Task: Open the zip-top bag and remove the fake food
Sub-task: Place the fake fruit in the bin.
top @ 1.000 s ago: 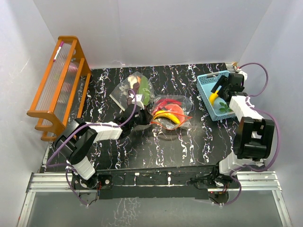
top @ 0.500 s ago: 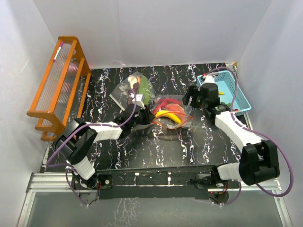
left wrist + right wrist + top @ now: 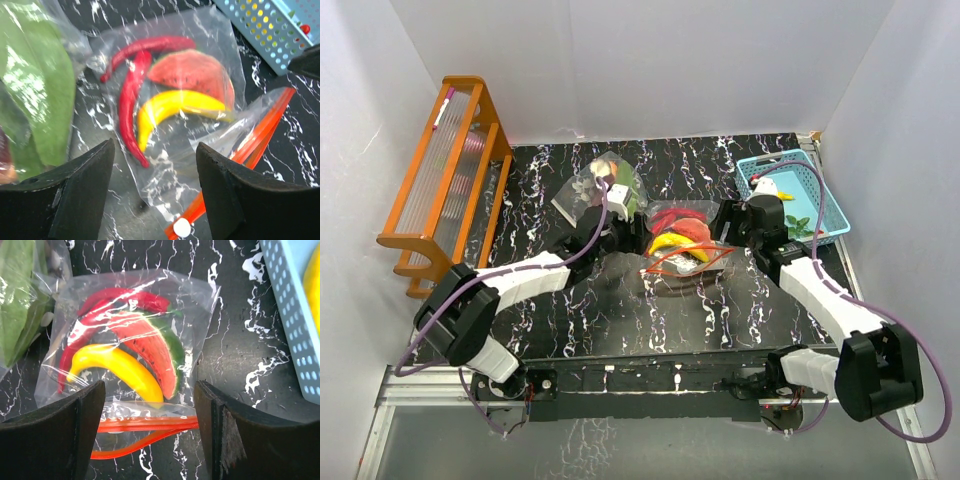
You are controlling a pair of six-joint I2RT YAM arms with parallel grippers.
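Observation:
The zip-top bag lies flat mid-table, its red zip mouth gaping toward the near edge. Inside it are fake food pieces: a yellow banana, a watermelon slice and two red chillies. My left gripper hovers open over the bag's left corner, near the white zip slider, holding nothing. My right gripper is open high above the bag's right edge. In the top view the left gripper and right gripper flank the bag.
A second clear bag with green leafy pieces lies just behind and left of the first. A light-blue basket at the back right holds a yellow piece and a green leaf. An orange rack stands at the left.
The left gripper has opened and let go of the bag's edge, its arm stretching forward. The right arm has swung from the basket to the bag's right side. The zip mouth now gapes.

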